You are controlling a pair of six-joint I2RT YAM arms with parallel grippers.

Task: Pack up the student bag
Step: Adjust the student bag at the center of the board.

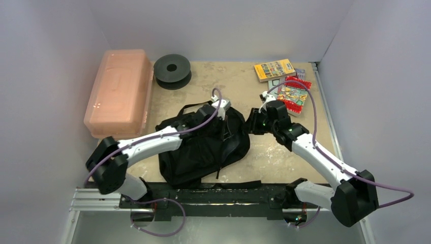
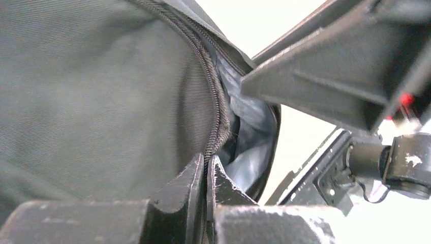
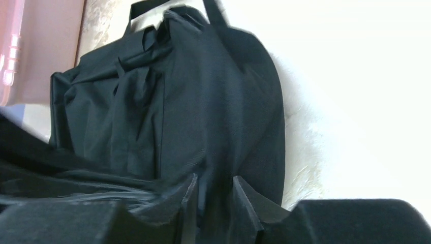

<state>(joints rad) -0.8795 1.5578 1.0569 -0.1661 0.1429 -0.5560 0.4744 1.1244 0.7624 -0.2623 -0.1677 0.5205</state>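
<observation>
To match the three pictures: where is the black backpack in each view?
Top view: the backpack lies mid-table, between the two arms.
Left wrist view: the backpack fills the left side, its zip edge pinched in the left claw.
Right wrist view: the backpack fills the left and centre.
Shared landmark: the pink box, far left in the top view, left edge in the right wrist view.

Overhead view from behind arms; both wrist views close on student bag (image 1: 203,147)
</observation>
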